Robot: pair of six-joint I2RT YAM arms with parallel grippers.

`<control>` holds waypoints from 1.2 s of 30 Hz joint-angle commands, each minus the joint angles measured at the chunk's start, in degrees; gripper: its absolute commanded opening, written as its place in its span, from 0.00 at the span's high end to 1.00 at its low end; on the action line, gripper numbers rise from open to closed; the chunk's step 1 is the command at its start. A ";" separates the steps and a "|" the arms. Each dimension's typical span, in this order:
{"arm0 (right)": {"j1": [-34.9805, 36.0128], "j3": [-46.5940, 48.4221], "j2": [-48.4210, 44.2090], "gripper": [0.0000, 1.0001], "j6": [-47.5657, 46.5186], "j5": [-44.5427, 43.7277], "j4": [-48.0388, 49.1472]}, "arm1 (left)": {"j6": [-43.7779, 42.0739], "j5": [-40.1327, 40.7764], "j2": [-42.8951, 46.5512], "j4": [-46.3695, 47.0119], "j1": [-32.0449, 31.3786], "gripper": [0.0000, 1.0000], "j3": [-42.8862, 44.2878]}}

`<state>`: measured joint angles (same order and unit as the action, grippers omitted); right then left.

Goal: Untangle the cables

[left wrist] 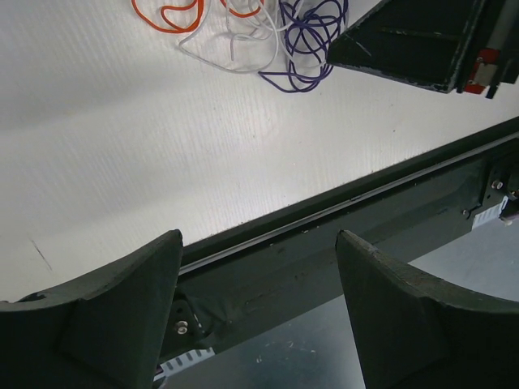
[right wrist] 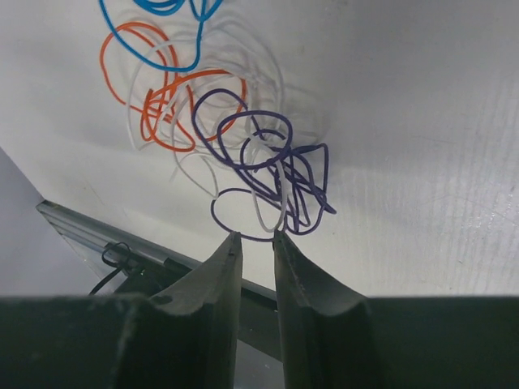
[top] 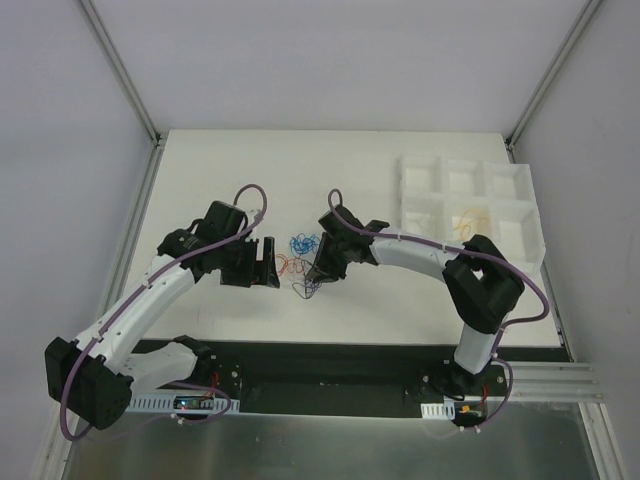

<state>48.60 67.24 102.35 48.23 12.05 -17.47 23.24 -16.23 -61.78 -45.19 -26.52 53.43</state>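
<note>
The cables lie as a small curly bundle (top: 303, 262) mid-table: blue wire (right wrist: 166, 36) farthest, orange (right wrist: 158, 109), thin white (right wrist: 261, 212) and purple (right wrist: 280, 170) nearest. My right gripper (right wrist: 257, 237) is at the bundle's near edge, its jaws a narrow gap apart, with the lowest purple loop crossing right at the fingertips. It also shows in the top view (top: 322, 272). My left gripper (left wrist: 258, 243) is wide open and empty, just left of the bundle (top: 268, 262). The left wrist view shows orange (left wrist: 166, 16), white (left wrist: 231, 50) and purple (left wrist: 304, 49) wires at its top.
A white compartment tray (top: 520, 185) stands at the back right, with a thin yellowish wire (top: 470, 220) in one cell. The table's black front rail (left wrist: 340, 207) runs just below my left gripper. Metal frame posts stand at the back corners.
</note>
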 commanded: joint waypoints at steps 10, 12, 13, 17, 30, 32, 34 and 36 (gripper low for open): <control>1.15 4.74 2.33 0.74 4.15 -5.37 -6.69 | -1.62 0.14 5.70 -3.41 0.42 0.24 -0.43; 1.24 5.27 2.60 0.74 3.72 -5.55 -7.13 | -1.71 0.41 6.05 -3.41 0.51 0.24 -0.52; 1.24 5.61 2.60 0.74 3.46 -5.81 -7.31 | -1.80 0.41 6.23 -3.50 0.42 0.24 -0.43; 1.15 6.32 1.55 0.73 0.65 -6.25 -8.62 | -1.80 0.58 6.23 -3.50 0.42 0.24 -0.52; 1.15 4.91 0.04 0.73 -3.23 -6.43 -7.67 | -1.71 0.94 5.00 -3.50 0.42 0.24 0.27; 1.23 5.79 1.01 0.74 -3.14 -5.99 -7.57 | -1.80 1.02 5.00 -3.50 0.42 0.24 0.27; 1.24 6.41 2.33 0.76 -2.88 -5.64 -7.49 | -1.80 0.85 5.09 -3.50 0.42 0.24 0.18; 1.24 6.58 2.94 0.77 -2.70 -5.46 -6.70 | -1.89 0.85 5.09 -3.59 0.42 0.24 0.27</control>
<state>49.50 71.48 103.92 45.58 5.56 -25.19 22.87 -15.92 -56.69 -47.51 -26.52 53.43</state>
